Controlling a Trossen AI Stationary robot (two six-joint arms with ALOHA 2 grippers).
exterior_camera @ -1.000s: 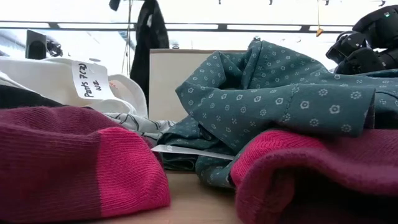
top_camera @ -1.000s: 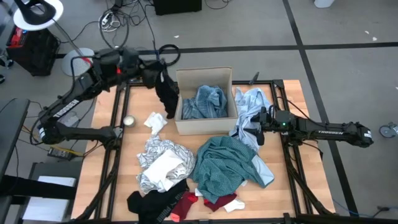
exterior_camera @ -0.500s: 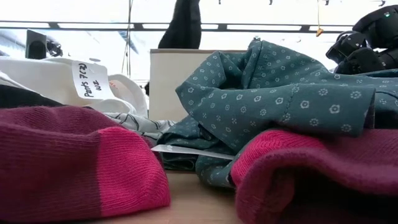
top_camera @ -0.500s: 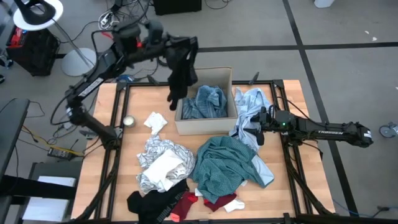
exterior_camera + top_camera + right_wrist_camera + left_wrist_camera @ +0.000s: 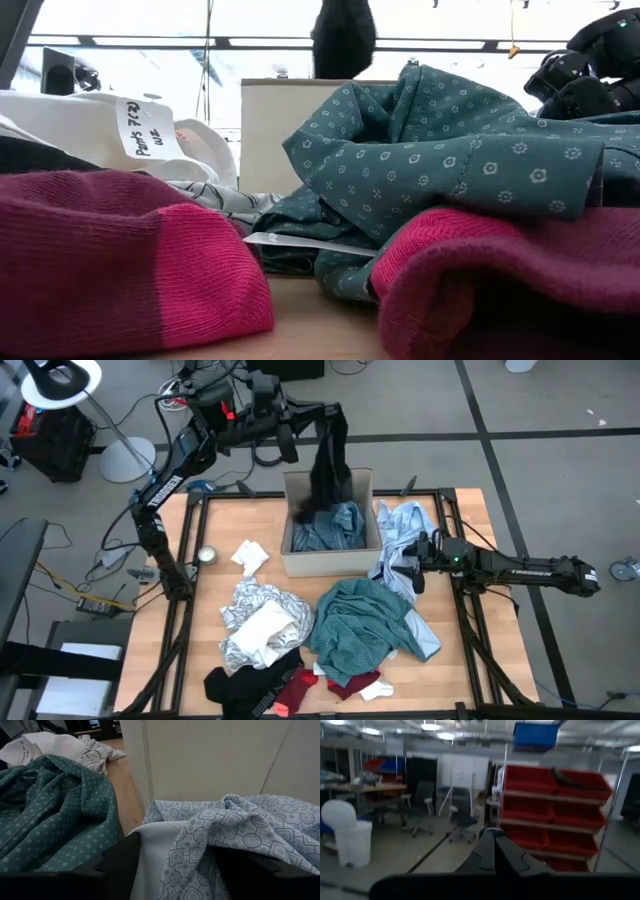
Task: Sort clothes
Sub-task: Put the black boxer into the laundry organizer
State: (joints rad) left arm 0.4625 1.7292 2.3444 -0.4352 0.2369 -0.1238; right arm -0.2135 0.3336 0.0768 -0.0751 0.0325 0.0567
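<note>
**Black garment arriving over the box**

I am swinging my left gripper (image 5: 333,415) across: a moment ago the black garment (image 5: 328,465) was dangling beside the cardboard box (image 5: 327,563); now it is hanging over the box's open top, its lower end nearly touching the blue striped garment (image 5: 330,528) already lying inside. My left fingers are pinched tight on the black cloth. My right gripper (image 5: 408,575) is waiting just beside the box, jaws spread wide over the pale blue shirt (image 5: 400,525), lifting nothing. I judge the sort barely begun: the teal shirt (image 5: 365,622), silvery white garment (image 5: 255,622), another black piece (image 5: 245,685) and red socks (image 5: 345,685) are all lying in front of the box.
</note>
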